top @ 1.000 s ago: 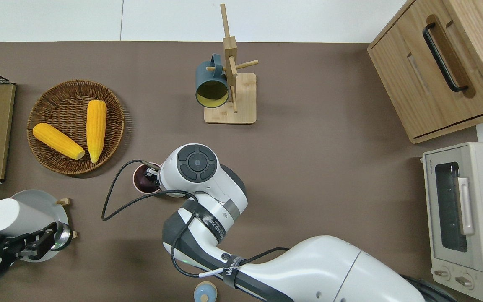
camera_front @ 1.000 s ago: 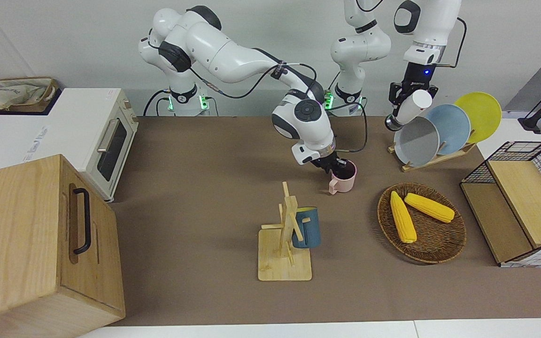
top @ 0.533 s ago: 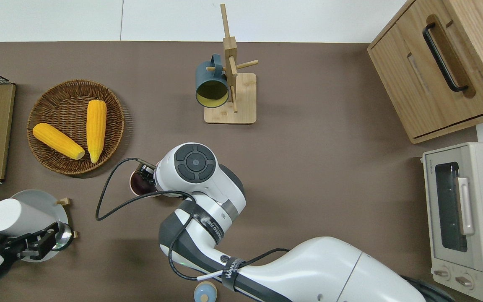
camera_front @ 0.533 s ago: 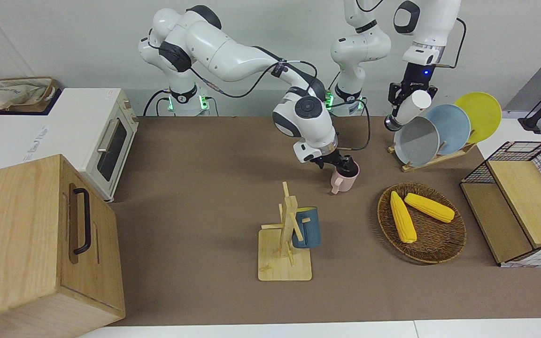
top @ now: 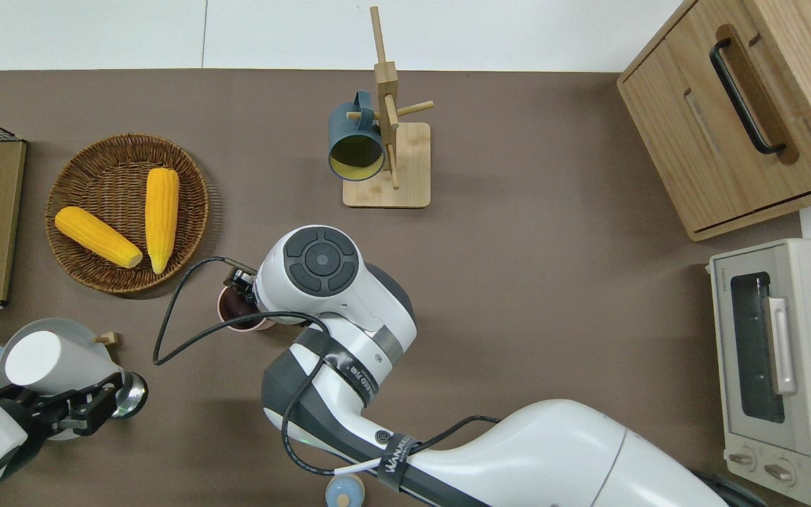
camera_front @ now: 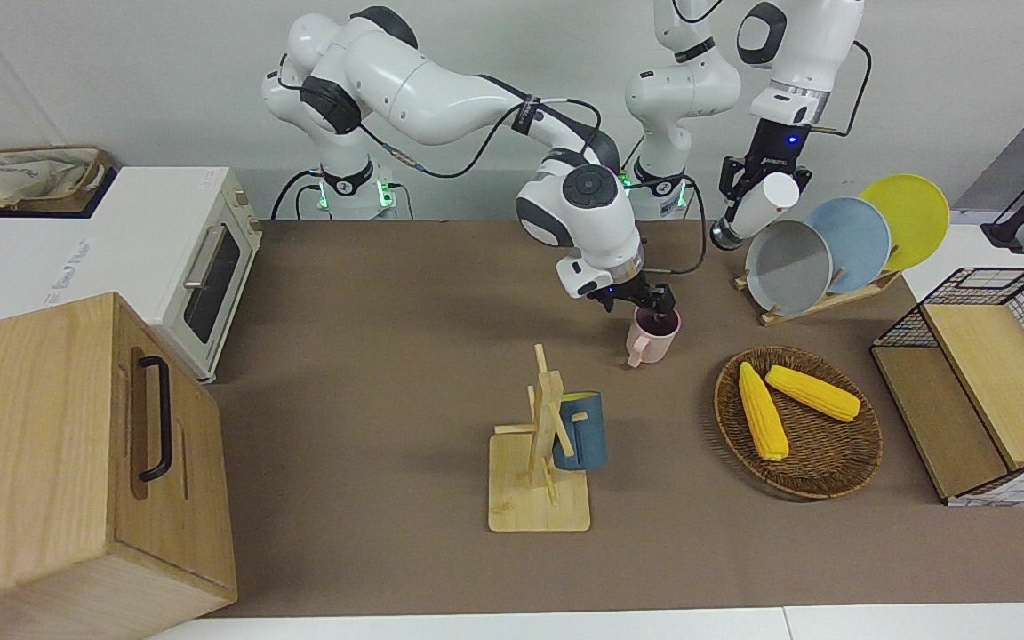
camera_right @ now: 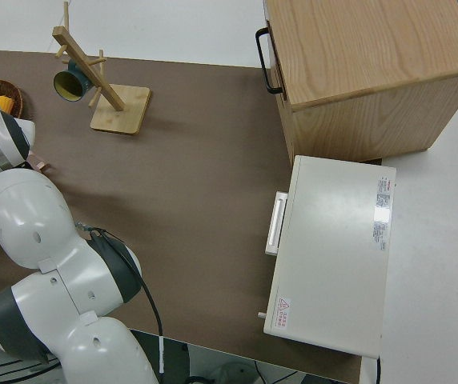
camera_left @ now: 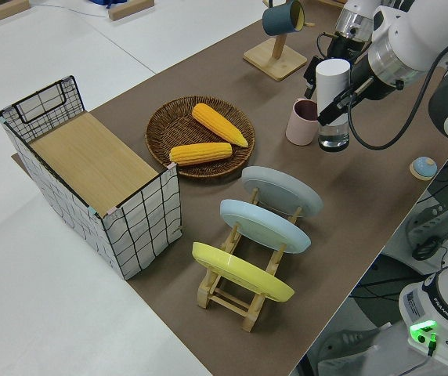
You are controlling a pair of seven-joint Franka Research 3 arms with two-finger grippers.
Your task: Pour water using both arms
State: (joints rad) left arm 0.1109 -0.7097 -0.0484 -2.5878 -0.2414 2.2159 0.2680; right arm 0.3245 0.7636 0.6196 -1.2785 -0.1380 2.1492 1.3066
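Right gripper (camera_front: 654,307): open, has let go of the cup (camera_front: 652,336); move up clear.
Left gripper (camera_front: 743,191): grips the bottle (camera_front: 756,206); bring over cup.

Two arms (camera_front: 441,89) (camera_front: 796,53) are working; two mugs (camera_front: 652,336) (camera_front: 581,430), two corn cobs (camera_front: 762,411) (camera_front: 812,392), three plates (camera_front: 788,267) (camera_front: 854,242) (camera_front: 910,218) and one white bottle (camera_front: 756,206) are showing
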